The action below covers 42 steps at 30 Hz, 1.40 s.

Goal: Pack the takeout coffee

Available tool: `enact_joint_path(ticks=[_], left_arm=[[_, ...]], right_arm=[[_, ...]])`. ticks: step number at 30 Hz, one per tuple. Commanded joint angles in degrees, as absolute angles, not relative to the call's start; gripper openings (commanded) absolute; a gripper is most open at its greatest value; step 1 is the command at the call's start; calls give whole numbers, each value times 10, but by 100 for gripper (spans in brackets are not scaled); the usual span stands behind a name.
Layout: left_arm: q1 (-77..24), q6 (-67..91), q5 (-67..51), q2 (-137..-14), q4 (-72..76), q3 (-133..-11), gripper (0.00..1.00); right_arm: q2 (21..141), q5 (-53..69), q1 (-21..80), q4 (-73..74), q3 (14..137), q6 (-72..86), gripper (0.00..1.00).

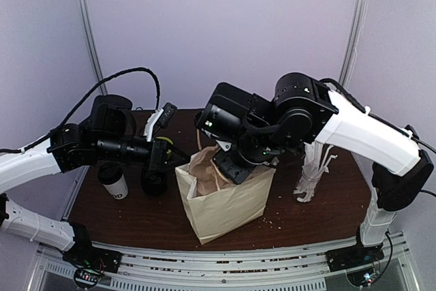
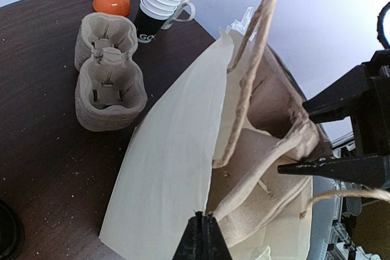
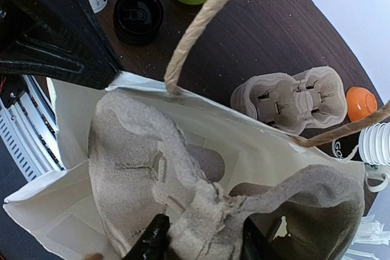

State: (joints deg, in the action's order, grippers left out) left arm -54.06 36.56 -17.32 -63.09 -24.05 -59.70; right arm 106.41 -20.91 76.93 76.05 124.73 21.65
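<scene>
Right gripper (image 3: 204, 245) reaching for the pulp carrier (image 3: 158, 168) inside the paper bag (image 1: 225, 209); left gripper (image 2: 201, 229) pinching its rim. Takeout coffee (image 1: 114, 183) stands left of bag. Risk: carrier snags on a handle, toppling bag.

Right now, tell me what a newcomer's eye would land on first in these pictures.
The paper bag standing open mid-table draws the eye first. The right gripper is plunged inside it, part open around a grey pulp cup carrier. The left gripper appears to pinch the bag's rim, while the takeout coffee stands outside the bag, on the table's left side.
</scene>
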Motion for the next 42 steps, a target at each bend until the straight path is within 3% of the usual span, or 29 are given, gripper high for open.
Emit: enact_joint_path(ticks=[1, 20, 30, 42], left_arm=[[-543, 369, -173, -631, -222, -612, 0], [-543, 368, -174, -628, -211, -592, 0], [-543, 361, -188, -634, -194, -580, 0], [-543, 350, -194, -642, -188, -567, 0]], right_arm=[[1068, -199, 772, 741, 1225, 234, 35], [944, -90, 707, 527, 961, 294, 38], [938, -48, 689, 471, 892, 302, 40], [940, -15, 673, 473, 894, 300, 56]])
